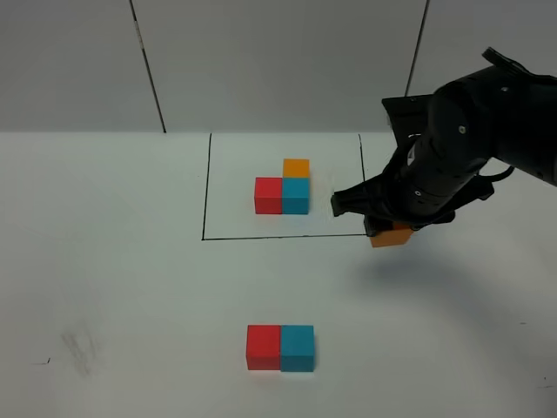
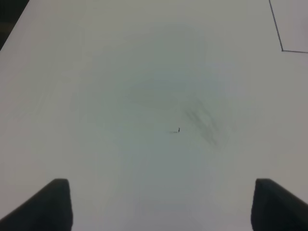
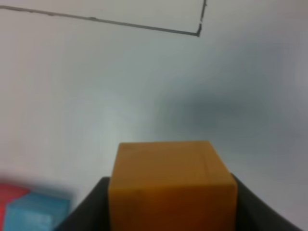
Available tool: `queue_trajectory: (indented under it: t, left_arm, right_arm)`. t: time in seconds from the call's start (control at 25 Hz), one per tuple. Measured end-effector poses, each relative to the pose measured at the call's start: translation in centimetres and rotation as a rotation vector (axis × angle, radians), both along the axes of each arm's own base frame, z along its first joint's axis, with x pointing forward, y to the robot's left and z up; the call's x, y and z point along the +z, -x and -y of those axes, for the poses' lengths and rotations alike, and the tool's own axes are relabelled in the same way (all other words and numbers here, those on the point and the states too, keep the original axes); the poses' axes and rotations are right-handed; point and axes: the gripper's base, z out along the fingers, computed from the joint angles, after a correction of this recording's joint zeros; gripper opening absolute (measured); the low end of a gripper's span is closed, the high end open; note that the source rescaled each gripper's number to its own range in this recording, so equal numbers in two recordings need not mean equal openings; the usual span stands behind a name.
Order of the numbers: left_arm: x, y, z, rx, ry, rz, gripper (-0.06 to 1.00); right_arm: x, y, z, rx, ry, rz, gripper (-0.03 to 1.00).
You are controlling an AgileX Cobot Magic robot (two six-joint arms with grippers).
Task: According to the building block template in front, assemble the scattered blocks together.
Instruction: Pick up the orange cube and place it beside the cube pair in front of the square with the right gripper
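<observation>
The template (image 1: 284,190) is an L of small red, blue and orange cubes inside a thin black rectangle at the table's middle back. The larger red cube (image 1: 263,347) and blue cube (image 1: 297,348) sit side by side, touching, near the front; both show in the right wrist view (image 3: 29,211). My right gripper (image 1: 390,232) is shut on the orange cube (image 1: 392,236) and holds it above the table by the frame's front right corner; the cube fills the lower middle of the right wrist view (image 3: 171,187). My left gripper (image 2: 159,207) is open and empty over bare table, out of the exterior high view.
The white table (image 1: 130,279) has a faint grey smudge (image 1: 80,348) at the front left, also in the left wrist view (image 2: 204,125). A grey panelled wall (image 1: 278,61) stands behind. The black frame's corner (image 3: 198,33) shows in the right wrist view.
</observation>
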Motion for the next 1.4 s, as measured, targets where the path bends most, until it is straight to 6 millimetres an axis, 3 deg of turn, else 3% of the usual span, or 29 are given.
queue_trajectory:
  t: [0.24,0.44,0.88,1.2,1.4]
  left_arm:
    - [0.0,0.0,0.0,0.0,0.0,0.0,0.99]
    - [0.0,0.0,0.0,0.0,0.0,0.0,0.99]
    - [0.0,0.0,0.0,0.0,0.0,0.0,0.99]
    - [0.0,0.0,0.0,0.0,0.0,0.0,0.99]
    - [0.0,0.0,0.0,0.0,0.0,0.0,0.99]
  right_arm:
    - [-1.5,-1.8,-1.1,-0.111,0.006,-0.124,0.24]
    - [-4.0,-2.7,-2.1,-0.164,0.016,-0.195,0.24]
    - [-4.4,-0.6,-7.7,-0.041,0.018,-0.064,0.24]
    - [-4.8,-0.4,-7.6,-0.076,0.043,-0.087,0.24]
    - [-6.7,-0.3,-8.6,-0.07,0.036,-0.128,0.24]
